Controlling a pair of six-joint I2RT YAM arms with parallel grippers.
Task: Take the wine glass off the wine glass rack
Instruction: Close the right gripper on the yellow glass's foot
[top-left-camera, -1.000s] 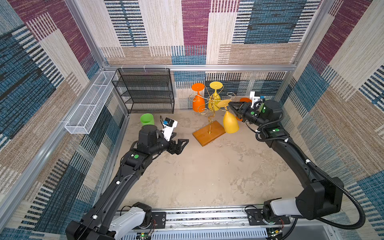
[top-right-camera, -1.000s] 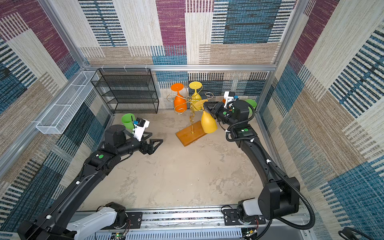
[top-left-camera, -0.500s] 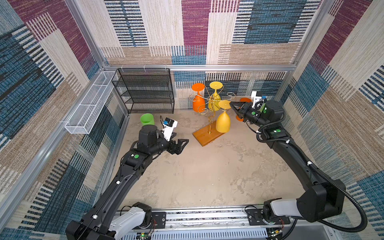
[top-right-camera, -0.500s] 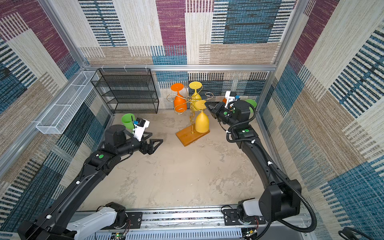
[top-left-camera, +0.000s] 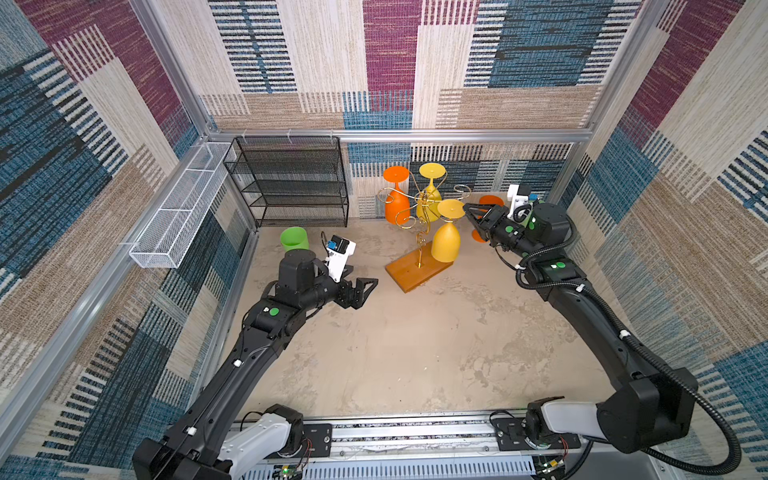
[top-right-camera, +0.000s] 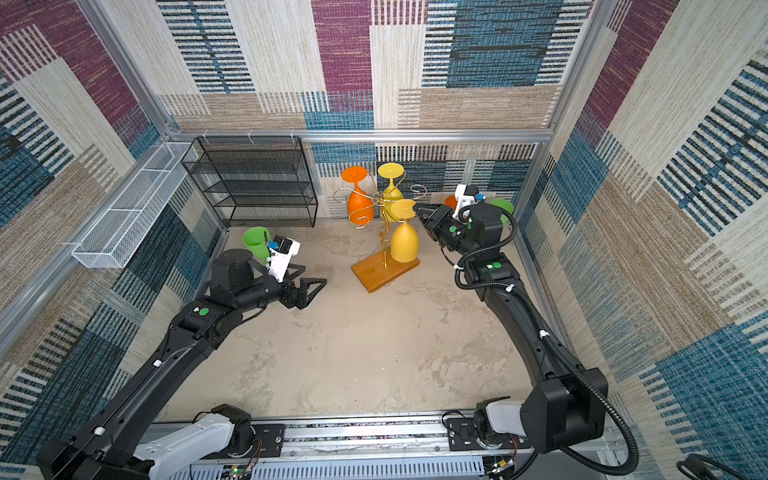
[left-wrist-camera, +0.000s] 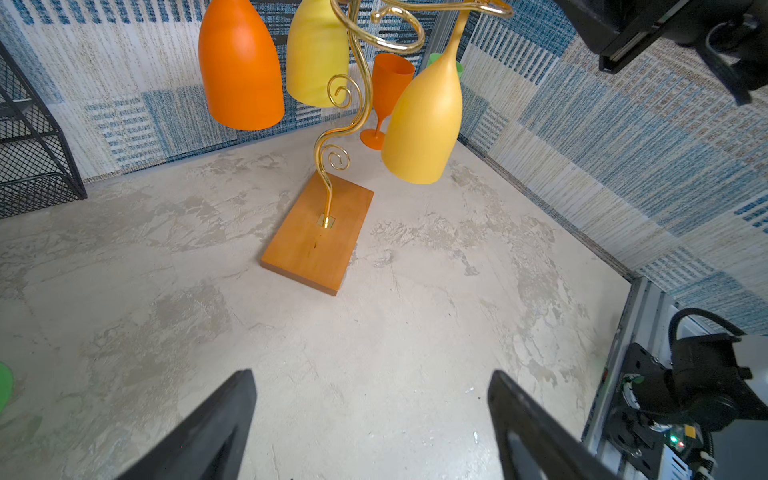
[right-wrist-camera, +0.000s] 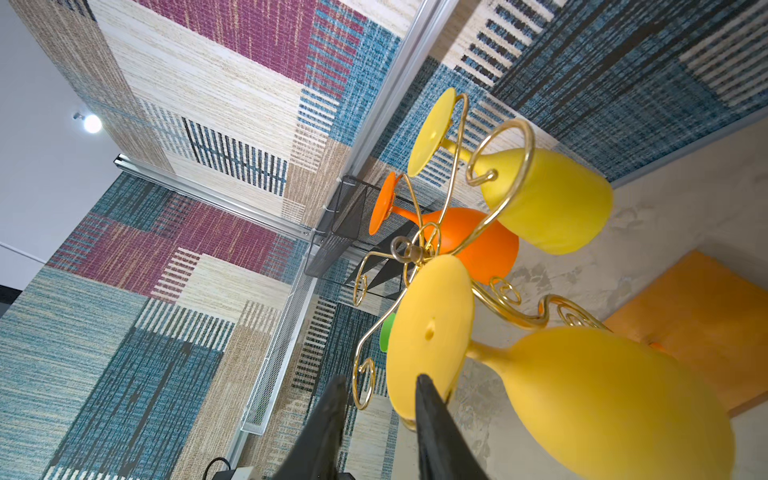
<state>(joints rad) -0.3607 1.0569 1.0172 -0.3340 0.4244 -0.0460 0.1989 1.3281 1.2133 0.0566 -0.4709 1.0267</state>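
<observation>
One wine glass (right-wrist-camera: 602, 399) beside right gripper (right-wrist-camera: 381, 376)

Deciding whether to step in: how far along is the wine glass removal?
Done: none I can confirm; the amber wine glass hangs from the wine glass rack. In hand: the right gripper, jaws slightly apart, sits at its foot, gripping nothing. Left: grip it, lift it clear. The left gripper is open.

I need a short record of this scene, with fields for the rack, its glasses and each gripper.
rack: wine glass rack, upright on the table
hanging glasses: three, bowls down: orange glass, pale yellow glass, amber glass
left gripper: open, empty, apart from the rack
right gripper: slightly open at the amber glass's foot; foot beside one finger, not between them
</observation>
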